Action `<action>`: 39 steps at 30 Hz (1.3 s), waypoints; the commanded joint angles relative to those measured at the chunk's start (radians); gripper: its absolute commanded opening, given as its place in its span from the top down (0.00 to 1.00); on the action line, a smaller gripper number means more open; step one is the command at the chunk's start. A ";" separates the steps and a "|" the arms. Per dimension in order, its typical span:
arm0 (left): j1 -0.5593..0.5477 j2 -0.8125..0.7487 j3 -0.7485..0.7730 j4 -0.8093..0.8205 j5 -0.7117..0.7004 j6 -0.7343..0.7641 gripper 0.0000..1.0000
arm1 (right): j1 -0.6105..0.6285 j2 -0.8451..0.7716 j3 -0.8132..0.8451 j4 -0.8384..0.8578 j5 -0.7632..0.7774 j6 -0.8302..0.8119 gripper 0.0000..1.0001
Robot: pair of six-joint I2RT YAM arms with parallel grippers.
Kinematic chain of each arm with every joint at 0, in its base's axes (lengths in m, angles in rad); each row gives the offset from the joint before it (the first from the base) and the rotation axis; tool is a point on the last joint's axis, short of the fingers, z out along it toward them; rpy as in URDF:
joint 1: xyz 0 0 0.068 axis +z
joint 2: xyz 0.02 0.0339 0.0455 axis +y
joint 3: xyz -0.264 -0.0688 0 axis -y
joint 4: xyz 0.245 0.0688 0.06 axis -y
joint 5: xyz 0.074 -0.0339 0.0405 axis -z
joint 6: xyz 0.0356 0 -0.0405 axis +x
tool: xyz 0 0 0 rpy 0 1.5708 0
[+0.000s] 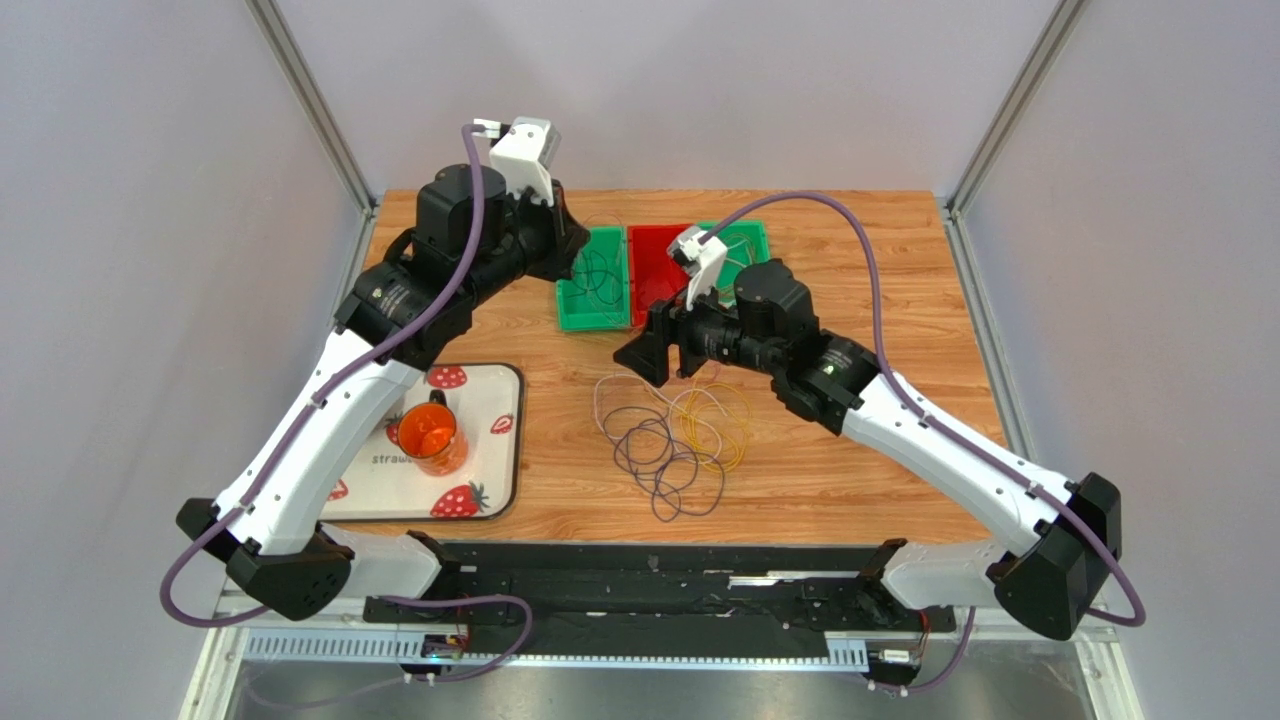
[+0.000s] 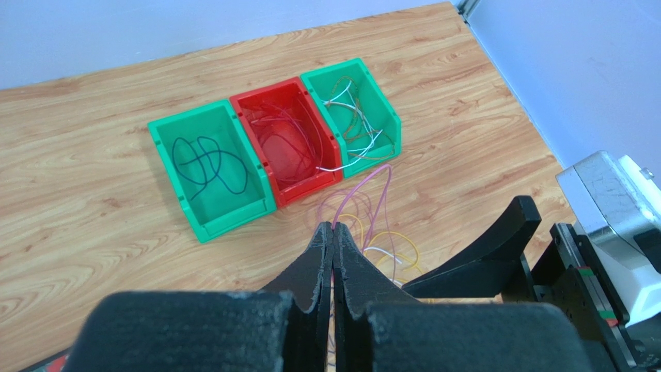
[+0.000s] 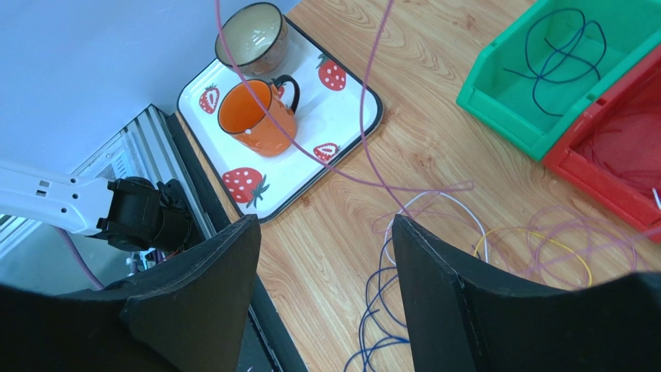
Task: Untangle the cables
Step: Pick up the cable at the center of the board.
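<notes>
My left gripper (image 2: 333,230) is clamped on a pink cable (image 3: 363,108) rising from the cables (image 1: 670,434) at the middle of the table (image 1: 902,300); my right gripper (image 3: 326,232) hangs above them, jaws apart.

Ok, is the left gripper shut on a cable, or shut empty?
Shut on a pink cable: the fingers of the left gripper press together, and the cable runs out between their tips.

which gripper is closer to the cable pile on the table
Right. The right gripper is just beyond the pile; the left gripper is farther back, raised near the green bin, pinching a pink cable.
</notes>
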 commanded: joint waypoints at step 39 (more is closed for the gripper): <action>0.001 -0.356 -0.398 -0.176 -0.226 -0.068 0.27 | 0.020 0.139 0.371 0.027 0.223 -0.110 1.00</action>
